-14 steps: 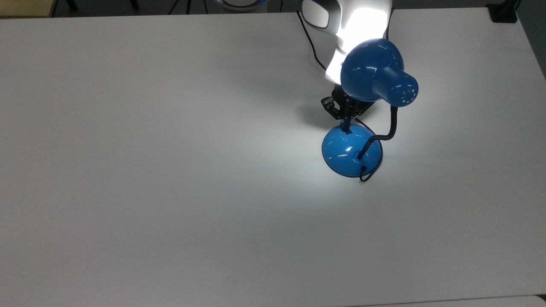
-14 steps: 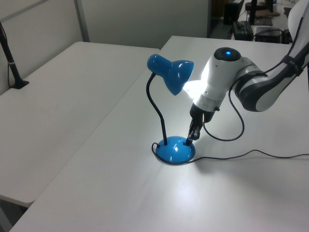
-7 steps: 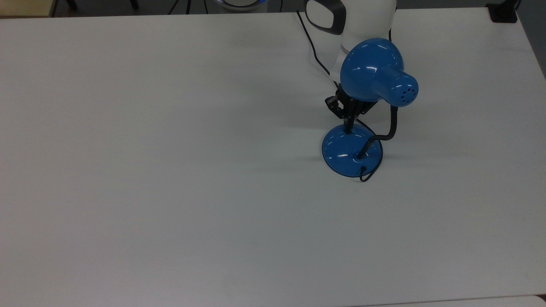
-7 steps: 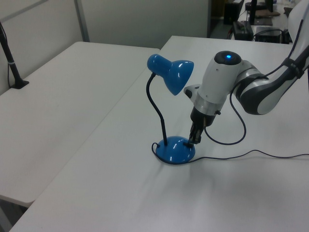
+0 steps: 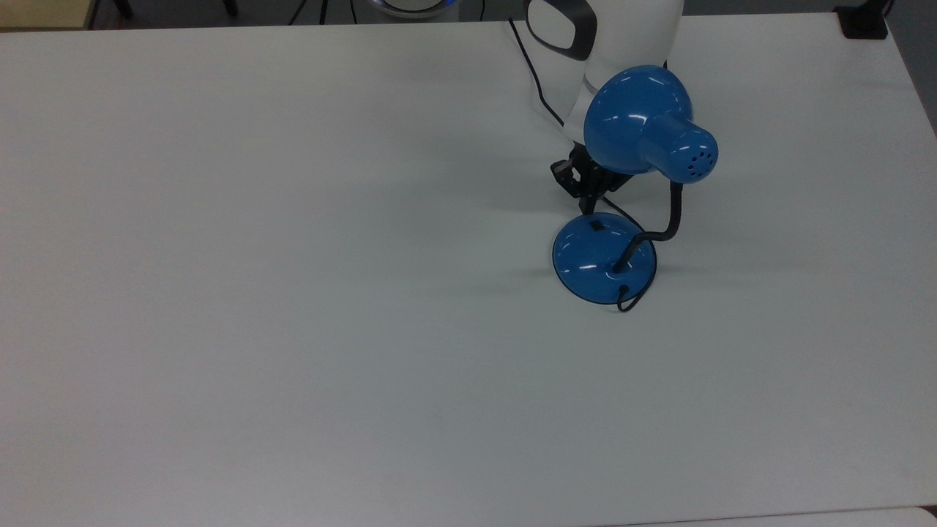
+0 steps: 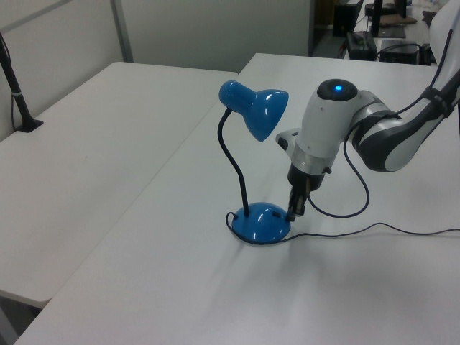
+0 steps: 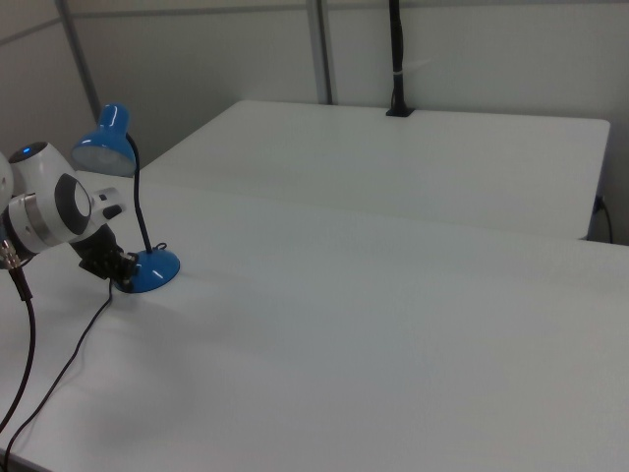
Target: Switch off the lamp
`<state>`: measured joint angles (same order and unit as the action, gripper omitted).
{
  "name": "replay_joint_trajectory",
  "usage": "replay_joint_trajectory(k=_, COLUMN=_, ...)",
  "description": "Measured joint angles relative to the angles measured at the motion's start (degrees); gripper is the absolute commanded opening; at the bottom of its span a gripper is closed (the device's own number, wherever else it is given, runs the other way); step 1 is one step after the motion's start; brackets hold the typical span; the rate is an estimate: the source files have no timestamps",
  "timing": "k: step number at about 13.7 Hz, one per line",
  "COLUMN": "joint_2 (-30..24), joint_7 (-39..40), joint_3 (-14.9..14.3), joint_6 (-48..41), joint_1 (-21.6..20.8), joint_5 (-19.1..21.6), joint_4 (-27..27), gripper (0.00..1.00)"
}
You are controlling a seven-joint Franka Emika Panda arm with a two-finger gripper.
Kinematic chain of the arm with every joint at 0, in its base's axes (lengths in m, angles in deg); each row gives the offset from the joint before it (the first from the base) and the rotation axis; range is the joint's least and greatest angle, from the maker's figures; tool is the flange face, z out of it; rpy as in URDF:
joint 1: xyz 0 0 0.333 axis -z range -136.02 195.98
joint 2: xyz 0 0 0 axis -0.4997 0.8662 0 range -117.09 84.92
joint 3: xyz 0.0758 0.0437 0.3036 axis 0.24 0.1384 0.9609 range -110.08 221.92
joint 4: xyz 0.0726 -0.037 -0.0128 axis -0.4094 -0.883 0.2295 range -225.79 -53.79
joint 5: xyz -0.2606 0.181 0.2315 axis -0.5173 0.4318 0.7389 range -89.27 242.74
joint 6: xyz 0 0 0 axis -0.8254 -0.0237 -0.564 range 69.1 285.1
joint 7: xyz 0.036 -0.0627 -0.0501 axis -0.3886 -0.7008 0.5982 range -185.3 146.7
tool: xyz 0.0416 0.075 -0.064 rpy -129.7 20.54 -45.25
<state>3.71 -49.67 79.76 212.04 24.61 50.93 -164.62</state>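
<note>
Item: glossy blue gooseneck desk lamp [image 5: 605, 256], unlit, on your white bench [image 5: 293, 293]. Black two-finger tool [image 6: 294, 210] just beside its domed base, switch side; finger state: shut

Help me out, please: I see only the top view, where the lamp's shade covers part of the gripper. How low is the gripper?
Observer: In the left view the gripper hangs low beside the rim of the lamp base, on the left view's right. I cannot tell whether they touch.
Operator: Thank you. Is there a glow under the shade?
Observer: In the right view the shade shows its open mouth with no glow, and the table below it is evenly lit.
Operator: Which way does the shade open?
Observer: In the left view it opens downward toward the arm's white wrist.
</note>
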Motion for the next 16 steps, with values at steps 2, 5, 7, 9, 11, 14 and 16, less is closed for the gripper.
replay_joint_trajectory(k=2, joint_2=-0.9, joint_7=-0.1, joint_3=0.3, joint_6=-6.3, joint_1=-0.2, joint_5=0.0, joint_4=-0.3, gripper=0.01)
replay_joint_trajectory(k=5, joint_2=-5.7, joint_7=-0.4, joint_3=1.7, joint_6=-16.9, joint_1=-0.4, joint_5=5.6, joint_4=-0.2, gripper=1.00)
replay_joint_trajectory(k=7, joint_2=-11.1, joint_7=1.8, joint_3=1.8, joint_6=-24.3, joint_1=-0.6, joint_5=8.0, joint_4=-0.2, gripper=1.00)
replay_joint_trajectory(k=9, joint_2=-15.9, joint_7=3.0, joint_3=1.7, joint_6=-28.4, joint_1=-0.4, joint_5=9.9, joint_4=-0.2, gripper=1.00)
replay_joint_trajectory(k=11, joint_2=-21.6, joint_7=3.3, joint_3=1.5, joint_6=-31.8, joint_1=1.6, joint_5=13.0, joint_4=-0.1, gripper=1.00)
replay_joint_trajectory(k=14, joint_2=-27.3, joint_7=9.4, joint_3=-2.0, joint_6=-39.8, joint_1=7.8, joint_5=15.3, joint_4=3.9, gripper=1.00)
replay_joint_trajectory(k=16, joint_2=-27.5, joint_7=15.5, joint_3=-8.6, joint_6=-42.4, joint_1=8.6, joint_5=17.1, joint_4=9.0, gripper=1.00)
